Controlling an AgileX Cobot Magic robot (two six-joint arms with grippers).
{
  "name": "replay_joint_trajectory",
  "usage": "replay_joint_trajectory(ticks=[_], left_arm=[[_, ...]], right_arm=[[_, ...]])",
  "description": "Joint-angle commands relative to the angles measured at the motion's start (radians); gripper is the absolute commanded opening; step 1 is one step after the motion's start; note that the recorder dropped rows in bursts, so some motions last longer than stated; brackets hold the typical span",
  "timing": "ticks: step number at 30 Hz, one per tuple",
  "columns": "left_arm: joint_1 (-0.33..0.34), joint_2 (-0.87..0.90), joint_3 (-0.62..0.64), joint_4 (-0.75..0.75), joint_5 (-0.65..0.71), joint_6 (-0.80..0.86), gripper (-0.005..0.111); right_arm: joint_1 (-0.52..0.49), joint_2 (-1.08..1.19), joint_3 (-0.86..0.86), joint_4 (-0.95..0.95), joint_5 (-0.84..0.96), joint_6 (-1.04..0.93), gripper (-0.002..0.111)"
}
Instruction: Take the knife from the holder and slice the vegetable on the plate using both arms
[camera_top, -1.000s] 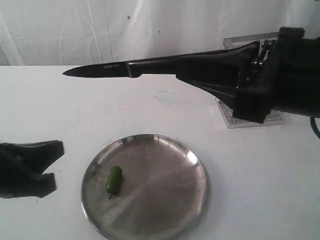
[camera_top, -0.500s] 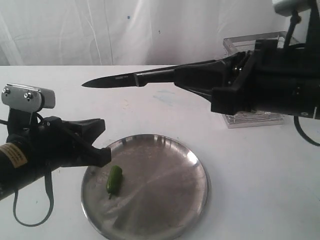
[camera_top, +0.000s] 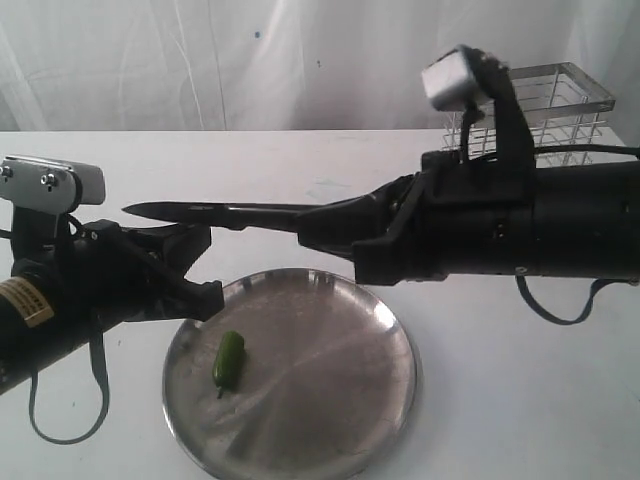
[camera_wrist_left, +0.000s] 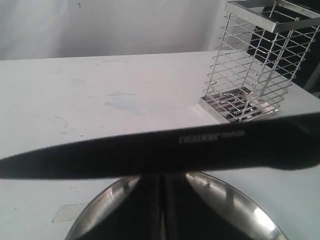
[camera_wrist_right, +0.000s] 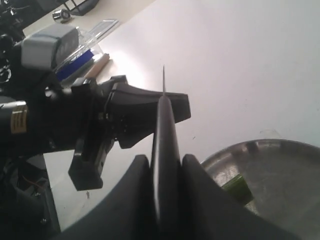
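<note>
The right gripper (camera_top: 345, 228) pinches the knife (camera_top: 210, 212) by its handle, blade pointing left above the plate (camera_top: 330, 400). The left gripper (camera_top: 190, 270) sits nearly shut at the plate's left rim, just under the blade — a collision looks possible. The vegetable (camera_top: 228, 360) lies loose on the plate's left side and may roll. The holder (camera_top: 545, 105) stands far right on the desk (camera_top: 520, 400).

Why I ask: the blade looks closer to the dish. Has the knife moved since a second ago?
Yes. The knife, shut in the right gripper, has come down toward the plate; its tip now sits just above the left gripper.
</note>
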Motion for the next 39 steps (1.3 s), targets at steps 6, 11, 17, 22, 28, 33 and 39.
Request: replay_joint_trajectory(ticks=[6, 11, 17, 22, 28, 33, 39], left_arm=[[-0.009, 0.001, -0.004, 0.003, -0.028, 0.001, 0.0], [-0.009, 0.001, -0.004, 0.005, -0.026, 0.001, 0.0], [-0.009, 0.001, -0.004, 0.018, -0.021, 0.001, 0.0], [-0.009, -0.016, -0.003, 0.044, 0.062, -0.001, 0.0], [-0.009, -0.072, -0.003, 0.048, 0.184, 0.001, 0.0], [-0.009, -0.16, -0.003, 0.047, 0.278, 0.032, 0.0], [-0.007, -0.25, -0.003, 0.033, 0.449, 0.061, 0.009]], right_arm=[[0.069, 0.004, -0.006, -0.25, -0.063, 0.115, 0.0], [0.069, 0.004, -0.006, -0.404, -0.068, 0.215, 0.0], [0.069, 0.004, -0.006, -0.409, -0.163, 0.333, 0.0], [0.069, -0.017, -0.006, -0.529, -0.189, 0.458, 0.0], [0.069, -0.081, -0.006, -0.824, -0.194, 0.652, 0.0], [0.069, -0.085, -0.004, -1.014, -0.053, 0.718, 0.0], [0.069, -0.085, -0.002, -1.017, -0.033, 0.687, 0.0]])
